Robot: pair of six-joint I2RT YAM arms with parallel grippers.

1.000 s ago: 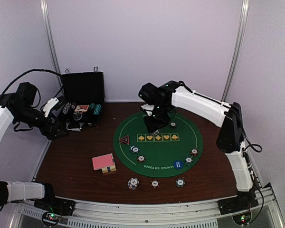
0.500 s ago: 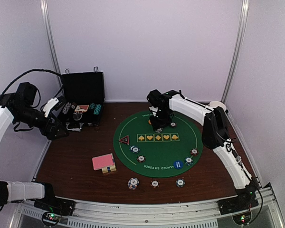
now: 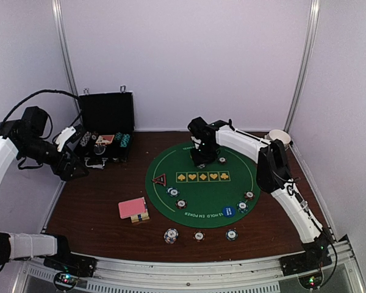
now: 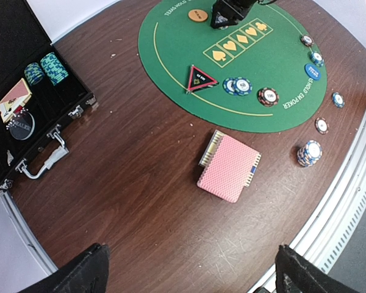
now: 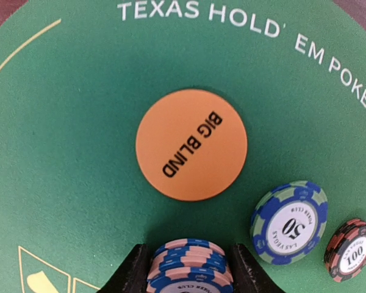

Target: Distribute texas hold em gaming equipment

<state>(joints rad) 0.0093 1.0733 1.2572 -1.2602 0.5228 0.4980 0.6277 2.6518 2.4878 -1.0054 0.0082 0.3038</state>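
Reference: green mat [image 3: 213, 192].

1. Off the mat's left edge, above the counter, the left claw [image 3: 73, 168] hangs with its fingers wide apart and empty.
2. Over the mat's far sector, the right claw [image 5: 192, 270] is clamped on a chip stack [image 5: 188, 253]. The stack's axis appears square to the mat.
3. Between the stack and the mat's far-rim lettering, the BIG BLIND disc [image 5: 191, 144] lies flat. The right arm is nearer, so set-down likely falls just short of the disc.

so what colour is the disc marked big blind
Orange, with black lettering. The big blind disc shows best in the right wrist view, flat on the green mat.
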